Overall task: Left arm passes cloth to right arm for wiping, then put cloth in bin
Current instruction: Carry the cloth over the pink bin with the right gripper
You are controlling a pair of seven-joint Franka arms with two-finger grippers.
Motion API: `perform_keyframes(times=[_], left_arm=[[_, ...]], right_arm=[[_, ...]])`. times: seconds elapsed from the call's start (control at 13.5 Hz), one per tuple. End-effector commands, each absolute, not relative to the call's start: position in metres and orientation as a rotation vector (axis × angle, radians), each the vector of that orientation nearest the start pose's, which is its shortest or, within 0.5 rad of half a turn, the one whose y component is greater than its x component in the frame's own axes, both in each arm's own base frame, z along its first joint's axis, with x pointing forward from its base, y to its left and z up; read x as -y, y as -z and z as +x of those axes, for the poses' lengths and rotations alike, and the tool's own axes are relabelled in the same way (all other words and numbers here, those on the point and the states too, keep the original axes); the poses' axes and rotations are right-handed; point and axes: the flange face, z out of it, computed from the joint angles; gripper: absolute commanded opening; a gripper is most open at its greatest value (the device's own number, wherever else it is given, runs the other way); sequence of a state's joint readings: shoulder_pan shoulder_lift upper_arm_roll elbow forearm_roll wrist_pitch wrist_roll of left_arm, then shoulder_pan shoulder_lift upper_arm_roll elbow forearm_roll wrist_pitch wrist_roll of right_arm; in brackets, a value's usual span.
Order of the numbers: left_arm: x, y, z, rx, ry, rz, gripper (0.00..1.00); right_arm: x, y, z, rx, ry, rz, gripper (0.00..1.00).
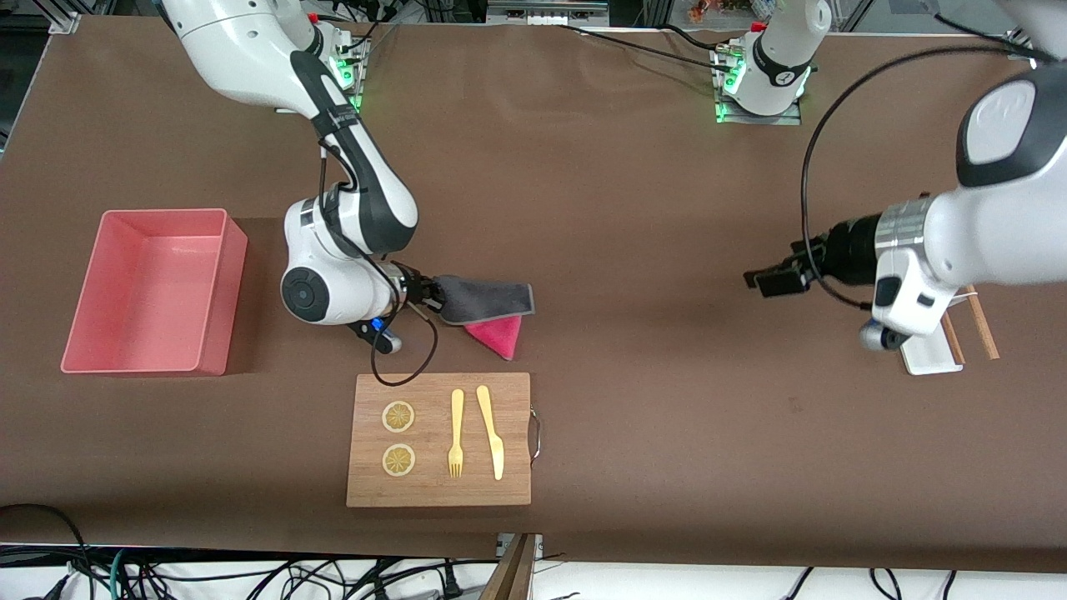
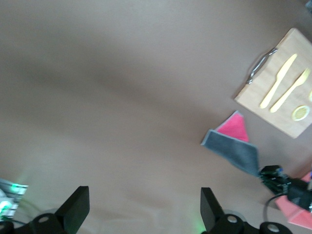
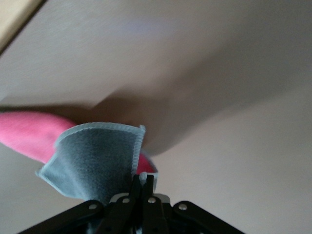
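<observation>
Right end effector (image 1: 428, 293) sits low over the worktop (image 1: 650, 250), between the bin (image 1: 154, 292) and the middle, w/ fingers pinched tight on one corner of the cloth (image 1: 488, 304). In the right wrist view the fingertips (image 3: 141, 187) meet w/ the grey fabric (image 3: 95, 163) bunched between them, pink face (image 3: 27, 136) showing underneath. Cloth trails out from the grip toward the left arm's end: grey side up, a pink corner folded out on the side nearer the front camera, its tip touching or v. close to the worktop – can't tell which. It lies just above the wooden board (image 1: 439, 439) in the front view, not on it.

Board carries two lemon slices (image 1: 398, 417), a yellow fork (image 1: 456, 433) and a yellow knife (image 1: 491, 431), laid side by side; metal handle (image 1: 535, 433) on the edge toward the left arm's end.

Bin stands at the right arm's end of the worktop, beside the right arm's wrist, nothing seen inside.

Left end effector (image 1: 779, 279) hangs over bare worktop toward the left arm's end, well apart from the cloth, arm moving. Fingers (image 2: 75, 207) spread wide, nothing between them; left wrist view shows cloth (image 2: 231, 144), board (image 2: 282, 85) and the right end effector (image 2: 275, 178) farther off.

Small white tray (image 1: 929, 354) w/ brown sticks (image 1: 982, 321) across it lies under the left arm's forearm, partly hidden.
</observation>
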State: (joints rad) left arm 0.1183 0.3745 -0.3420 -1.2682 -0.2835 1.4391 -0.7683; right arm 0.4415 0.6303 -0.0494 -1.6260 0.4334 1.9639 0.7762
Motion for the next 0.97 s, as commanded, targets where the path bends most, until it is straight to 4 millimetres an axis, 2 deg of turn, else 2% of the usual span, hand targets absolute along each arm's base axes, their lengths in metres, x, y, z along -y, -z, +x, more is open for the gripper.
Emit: perform_keyframes(times=[0.0, 0.07, 0.22, 0.37, 0.52, 0.67, 0.82, 0.89], left_arm=[[0.095, -0.553, 0.575, 0.779, -0.548, -3.214, 1.00], [0.084, -0.553, 0.561, 0.731, -0.511, -3.185, 1.00], [0.074, -0.548, 0.542, 0.633, -0.455, -3.112, 1.00], [0.061, -0.542, 0.538, 0.552, -0.400, -3.058, 1.00], [0.048, -0.536, 0.535, 0.534, -0.349, -3.044, 1.00], [0.047, -0.532, 0.525, 0.466, -0.185, -3.041, 1.00], [0.044, -0.543, 0.534, 0.352, -0.060, -3.064, 1.00], [0.043, -0.548, 0.540, 0.278, -0.011, -3.072, 1.00]], right_arm=[[-0.227, -0.230, 0.606, -0.760, -0.645, -2.876, 0.00], [-0.200, -0.229, 0.611, -0.700, -0.664, -2.892, 0.00], [-0.155, -0.230, 0.618, -0.572, -0.674, -2.938, 0.00], [-0.111, -0.230, 0.622, -0.474, -0.692, -2.993, 0.00], [-0.077, -0.236, 0.629, -0.367, -0.659, -3.039, 0.00], [-0.054, -0.250, 0.637, -0.195, -0.610, -3.131, 0.00], [-0.041, -0.257, 0.644, -0.032, -0.584, -3.297, 0.00], [-0.045, -0.257, 0.644, -0.013, -0.580, -3.321, 0.00]])
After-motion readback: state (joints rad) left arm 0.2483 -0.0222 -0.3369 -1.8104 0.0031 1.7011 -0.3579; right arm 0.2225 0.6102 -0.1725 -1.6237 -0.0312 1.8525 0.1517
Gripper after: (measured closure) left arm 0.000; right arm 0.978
